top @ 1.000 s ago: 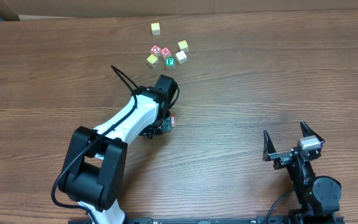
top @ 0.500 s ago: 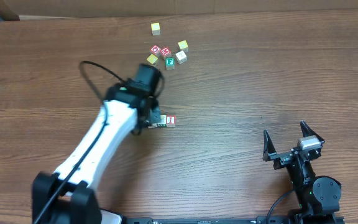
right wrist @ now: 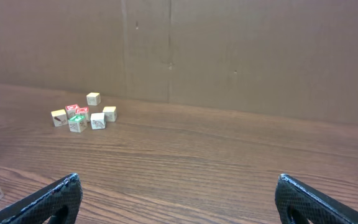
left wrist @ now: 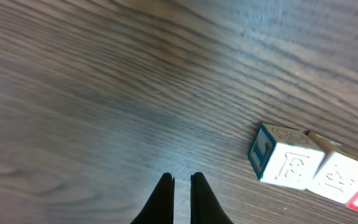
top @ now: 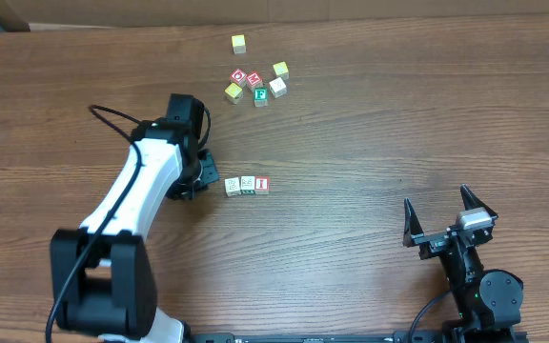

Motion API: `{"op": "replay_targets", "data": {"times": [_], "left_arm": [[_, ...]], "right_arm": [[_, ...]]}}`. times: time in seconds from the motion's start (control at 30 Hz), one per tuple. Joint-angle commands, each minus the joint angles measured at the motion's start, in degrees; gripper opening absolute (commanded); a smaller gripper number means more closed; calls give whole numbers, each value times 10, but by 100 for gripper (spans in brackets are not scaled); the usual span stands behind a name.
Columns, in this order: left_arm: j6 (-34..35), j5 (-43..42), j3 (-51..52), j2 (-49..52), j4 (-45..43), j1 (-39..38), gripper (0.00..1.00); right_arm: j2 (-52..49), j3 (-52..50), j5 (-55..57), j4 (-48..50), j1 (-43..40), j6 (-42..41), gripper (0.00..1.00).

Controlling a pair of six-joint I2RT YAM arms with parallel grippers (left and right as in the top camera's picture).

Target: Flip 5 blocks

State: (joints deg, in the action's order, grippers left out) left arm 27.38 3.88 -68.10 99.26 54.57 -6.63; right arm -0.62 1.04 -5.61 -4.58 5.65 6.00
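Blocks [top: 247,185] stand three in a short row on the table [top: 370,124], touching side by side, the red "I" block [top: 262,184] at one end. The left end effector [left wrist: 180,181] hangs just beside the end of the row farthest from the "I" block, its fingers pressed together, gripping nothing and touching no block. The right end effector [top: 436,198] is well apart from the "I" block, fingers spread wide and empty. The green "F" block [top: 260,95] lies well apart from the "I" block, among a loose cluster of cubes [top: 280,70].
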Motion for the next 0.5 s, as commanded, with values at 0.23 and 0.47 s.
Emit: {"op": "replay_targets", "data": {"times": [0.23, 0.47], "left_arm": [[-17, -76, 5, 86, -60, -5, 4], [-21, -99, 5, 93, -86, -5, 4]], "right_arm": [[4, -6, 0, 2, -3, 0, 100], [4, -6, -1, 2, -3, 0, 100]]}}
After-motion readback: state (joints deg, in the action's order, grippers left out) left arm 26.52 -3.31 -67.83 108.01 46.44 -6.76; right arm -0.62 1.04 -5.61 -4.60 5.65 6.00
